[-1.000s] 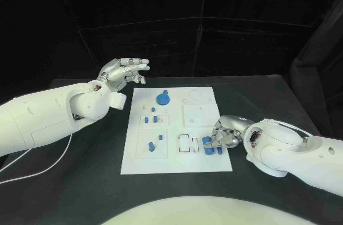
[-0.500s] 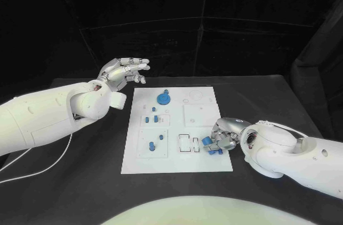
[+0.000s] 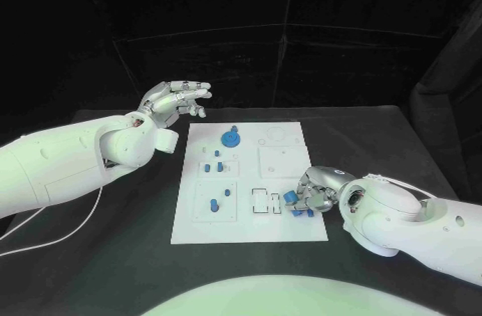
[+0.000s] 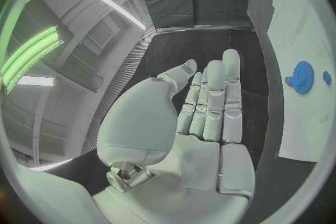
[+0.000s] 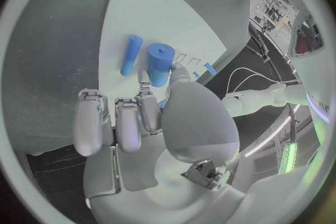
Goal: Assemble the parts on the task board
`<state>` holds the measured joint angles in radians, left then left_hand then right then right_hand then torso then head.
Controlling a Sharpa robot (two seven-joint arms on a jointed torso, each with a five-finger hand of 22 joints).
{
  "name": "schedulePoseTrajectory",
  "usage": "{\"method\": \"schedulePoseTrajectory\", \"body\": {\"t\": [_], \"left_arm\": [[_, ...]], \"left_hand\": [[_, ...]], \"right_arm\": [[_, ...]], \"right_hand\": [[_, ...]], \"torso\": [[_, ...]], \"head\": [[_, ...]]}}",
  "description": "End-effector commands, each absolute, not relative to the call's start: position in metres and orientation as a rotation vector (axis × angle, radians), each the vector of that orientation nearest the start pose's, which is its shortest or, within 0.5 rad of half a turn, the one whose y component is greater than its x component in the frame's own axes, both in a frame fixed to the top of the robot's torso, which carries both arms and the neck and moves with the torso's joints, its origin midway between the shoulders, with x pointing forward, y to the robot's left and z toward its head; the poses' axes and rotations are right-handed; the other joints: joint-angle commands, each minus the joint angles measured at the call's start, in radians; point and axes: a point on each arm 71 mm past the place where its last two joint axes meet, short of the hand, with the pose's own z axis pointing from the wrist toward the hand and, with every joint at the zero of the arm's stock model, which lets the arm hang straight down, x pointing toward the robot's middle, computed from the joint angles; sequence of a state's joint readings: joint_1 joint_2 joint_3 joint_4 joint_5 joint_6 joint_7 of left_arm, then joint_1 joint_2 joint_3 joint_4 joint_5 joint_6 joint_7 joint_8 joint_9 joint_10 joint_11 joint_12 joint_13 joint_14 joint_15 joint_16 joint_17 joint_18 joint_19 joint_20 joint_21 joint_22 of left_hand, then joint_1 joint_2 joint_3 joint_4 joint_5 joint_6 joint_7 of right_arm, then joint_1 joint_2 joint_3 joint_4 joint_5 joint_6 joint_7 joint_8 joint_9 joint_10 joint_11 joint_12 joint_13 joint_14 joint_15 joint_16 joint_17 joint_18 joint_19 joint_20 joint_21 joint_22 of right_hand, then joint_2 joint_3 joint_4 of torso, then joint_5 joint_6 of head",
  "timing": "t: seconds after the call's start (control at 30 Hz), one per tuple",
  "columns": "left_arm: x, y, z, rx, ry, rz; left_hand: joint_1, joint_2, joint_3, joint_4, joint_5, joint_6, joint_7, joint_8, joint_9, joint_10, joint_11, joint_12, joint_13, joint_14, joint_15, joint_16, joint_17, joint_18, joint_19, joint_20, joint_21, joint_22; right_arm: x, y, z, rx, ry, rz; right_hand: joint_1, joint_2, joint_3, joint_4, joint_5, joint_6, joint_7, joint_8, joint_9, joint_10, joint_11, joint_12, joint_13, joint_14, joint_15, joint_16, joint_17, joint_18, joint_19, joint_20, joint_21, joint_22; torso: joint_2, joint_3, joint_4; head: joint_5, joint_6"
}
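Note:
The white task board (image 3: 241, 222) lies in the middle of the black table. At its right edge near the front, my right hand (image 3: 315, 195) pinches a thick blue cylinder (image 3: 290, 196) between thumb and a finger; the right wrist view shows the same cylinder (image 5: 159, 64) at the fingertips (image 5: 143, 88). Beside it a thin blue rod (image 5: 130, 55) lies on the board (image 5: 175, 11). My left hand (image 3: 177, 99) hangs in the air beyond the board's far left corner, fingers apart and holding nothing; its palm (image 4: 203, 123) faces back toward me.
A blue gear (image 3: 230, 138) sits at the board's far end, also seen as the gear (image 4: 302, 75) from the left wrist. Small blue pegs (image 3: 212, 168) and a longer peg (image 3: 213, 205) stand on the left half. Two rectangular slots (image 3: 267, 201) lie left of my right hand.
My right hand has crept a little toward the board's middle and closed on the blue cylinder, which has tilted up from lying flat. The left arm has not moved.

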<state>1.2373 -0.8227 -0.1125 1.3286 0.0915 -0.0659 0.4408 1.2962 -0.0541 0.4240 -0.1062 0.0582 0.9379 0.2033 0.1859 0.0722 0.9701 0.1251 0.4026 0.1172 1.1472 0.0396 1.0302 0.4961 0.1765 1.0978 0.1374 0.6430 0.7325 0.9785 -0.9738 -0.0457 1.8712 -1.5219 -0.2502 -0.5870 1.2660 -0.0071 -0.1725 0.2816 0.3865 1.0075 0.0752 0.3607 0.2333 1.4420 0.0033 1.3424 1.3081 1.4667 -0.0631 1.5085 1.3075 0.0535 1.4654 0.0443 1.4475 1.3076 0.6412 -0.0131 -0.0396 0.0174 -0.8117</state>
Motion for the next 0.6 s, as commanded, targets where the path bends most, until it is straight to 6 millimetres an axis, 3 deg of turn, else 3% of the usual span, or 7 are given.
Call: {"method": "schedulePoseTrajectory", "body": {"t": [0.03, 0.3, 0.6], "left_arm": [[0.517, 0.25, -0.191, -1.146, 1.412, -1.651], [0.517, 0.249, -0.192, -1.145, 1.415, -1.654], [0.517, 0.247, -0.192, -1.144, 1.42, -1.659]], "left_hand": [[-0.006, 0.006, -0.006, 0.002, 0.002, -0.007, 0.0, 0.005, 0.002, -0.006, 0.002, 0.003, 0.001, -0.007, 0.002, 0.004, -0.002, 0.007, -0.004, 0.003, -0.004, -0.001], [-0.006, 0.006, -0.006, 0.002, 0.002, -0.007, 0.0, 0.005, 0.002, -0.006, 0.002, 0.003, 0.001, -0.007, 0.002, 0.004, -0.002, 0.007, -0.004, 0.003, -0.004, -0.001], [-0.006, 0.006, -0.006, 0.002, 0.002, -0.007, 0.0, 0.005, 0.002, -0.006, 0.002, 0.003, 0.001, -0.007, 0.002, 0.004, -0.002, 0.007, -0.004, 0.003, -0.004, -0.001]], "right_arm": [[0.371, -0.186, -0.247, 0.15, 1.937, 0.507], [0.361, -0.175, -0.237, 0.183, 1.935, 0.578], [0.365, -0.154, -0.246, 0.148, 2.018, 0.58]], "right_hand": [[0.005, 0.011, -0.008, 0.0, 0.016, 0.01, 0.0, 0.007, 0.011, 0.006, -0.007, 0.006, 0.014, 0.077, -0.008, 0.005, 0.125, -0.006, 0.026, -0.008, 0.005, 0.038], [0.004, 0.017, -0.014, 0.003, 0.03, 0.014, -0.003, 0.011, 0.022, 0.009, -0.009, 0.005, 0.018, 0.077, -0.011, 0.005, 0.125, -0.007, 0.027, -0.01, 0.006, 0.041], [-0.015, 0.028, -0.027, 0.008, 0.029, 0.023, -0.008, 0.017, 0.035, 0.008, -0.013, -0.006, 0.013, 0.076, -0.014, 0.004, 0.123, -0.007, 0.026, -0.012, 0.006, 0.04]], "torso": [[0.0, -0.0002, 0.0008], [0.001, -0.0011, 0.0032], [0.001, -0.0025, 0.0042]], "head": [[-0.001, 0.002], [0.001, 0.006], [0.009, 0.004]]}}
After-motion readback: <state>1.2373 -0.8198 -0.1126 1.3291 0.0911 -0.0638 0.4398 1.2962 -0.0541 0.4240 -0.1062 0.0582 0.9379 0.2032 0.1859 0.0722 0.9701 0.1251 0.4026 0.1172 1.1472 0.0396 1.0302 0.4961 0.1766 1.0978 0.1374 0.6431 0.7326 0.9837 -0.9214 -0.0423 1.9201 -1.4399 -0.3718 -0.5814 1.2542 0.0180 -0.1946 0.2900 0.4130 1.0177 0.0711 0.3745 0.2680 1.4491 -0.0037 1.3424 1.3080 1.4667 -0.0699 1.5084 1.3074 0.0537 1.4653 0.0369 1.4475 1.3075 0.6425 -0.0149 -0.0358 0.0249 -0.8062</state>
